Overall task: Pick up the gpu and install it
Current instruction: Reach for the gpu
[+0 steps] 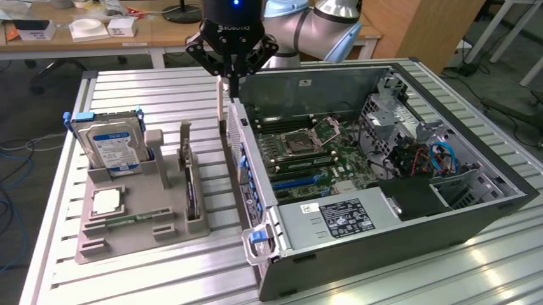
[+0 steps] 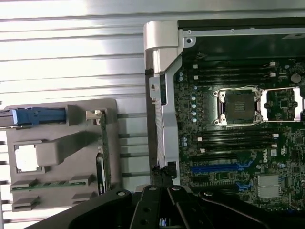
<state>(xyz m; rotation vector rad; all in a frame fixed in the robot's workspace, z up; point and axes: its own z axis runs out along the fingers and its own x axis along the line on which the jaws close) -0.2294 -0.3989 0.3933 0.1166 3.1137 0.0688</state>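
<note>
On the bench (image 1: 152,89) the gpu (image 1: 188,184) stands ungrasped in its tray (image 1: 127,238), the hand (image 1: 231,75), seemingly together and empty, hovering over the case (image 1: 241,146).

Black claw (image 1: 231,76), silver-blue arm (image 1: 318,28)

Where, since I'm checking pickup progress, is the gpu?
In the exterior view's left half, the gpu stands on edge in the grey tray, between the hard drive and the open computer case.

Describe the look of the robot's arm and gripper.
The gripper is matt black, built of angular linked bars, with white lettering across its body and a small blue light above it. The arm behind it is made of rounded silver-grey tube sections with pale blue joint caps.
</note>
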